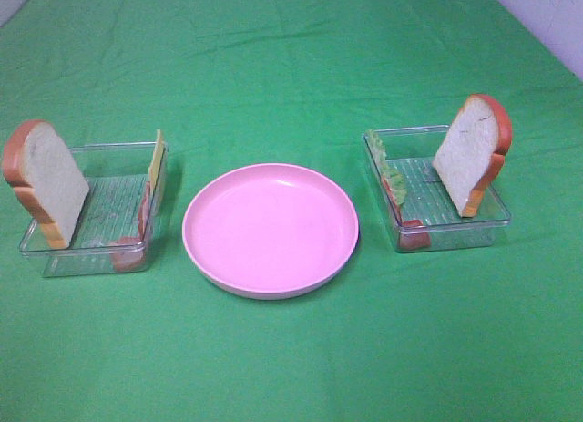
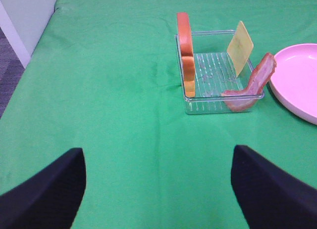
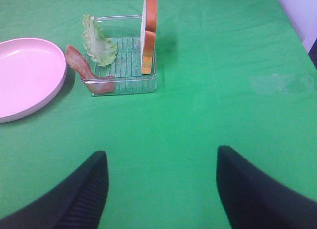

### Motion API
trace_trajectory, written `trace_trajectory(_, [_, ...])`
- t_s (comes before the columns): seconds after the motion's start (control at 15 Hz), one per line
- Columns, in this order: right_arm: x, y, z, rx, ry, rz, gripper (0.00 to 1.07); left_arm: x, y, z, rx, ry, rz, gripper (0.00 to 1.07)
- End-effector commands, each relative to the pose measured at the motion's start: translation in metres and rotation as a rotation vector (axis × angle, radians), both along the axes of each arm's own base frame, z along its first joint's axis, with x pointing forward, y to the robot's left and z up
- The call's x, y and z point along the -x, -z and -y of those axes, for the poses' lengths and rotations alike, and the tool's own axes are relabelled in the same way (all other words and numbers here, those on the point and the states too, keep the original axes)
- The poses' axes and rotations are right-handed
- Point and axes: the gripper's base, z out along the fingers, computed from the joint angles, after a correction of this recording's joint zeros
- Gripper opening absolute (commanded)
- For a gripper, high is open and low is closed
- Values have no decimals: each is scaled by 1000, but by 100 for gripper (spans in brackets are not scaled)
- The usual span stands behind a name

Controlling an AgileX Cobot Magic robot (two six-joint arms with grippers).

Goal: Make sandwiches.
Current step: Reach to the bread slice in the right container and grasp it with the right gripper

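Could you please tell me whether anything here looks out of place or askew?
Nothing is spilled or damaged. Slightly odd: the left meat strip and the right meat strip both poke over their tray rims toward the plate.

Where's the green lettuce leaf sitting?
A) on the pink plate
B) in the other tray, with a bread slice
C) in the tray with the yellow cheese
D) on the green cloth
B: the lettuce leaf leans in the right-hand tray beside a bread slice; the cheese stands in the left tray.

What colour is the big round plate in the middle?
Pink; the plate shows best in the exterior high view.
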Motion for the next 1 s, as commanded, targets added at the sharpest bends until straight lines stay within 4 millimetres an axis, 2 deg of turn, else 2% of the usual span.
trace_trajectory(0.07, [2, 0, 0, 1, 1, 17, 60, 3, -1, 0, -5, -2, 30, 77])
trace_trajectory(0.73, [-1, -4, 0, 3, 4, 56, 60, 3, -1, 0, -5, -2, 30, 77])
trace_trajectory(1.0, [-10, -14, 0, 1, 6, 124, 60, 3, -1, 0, -5, -2, 30, 77])
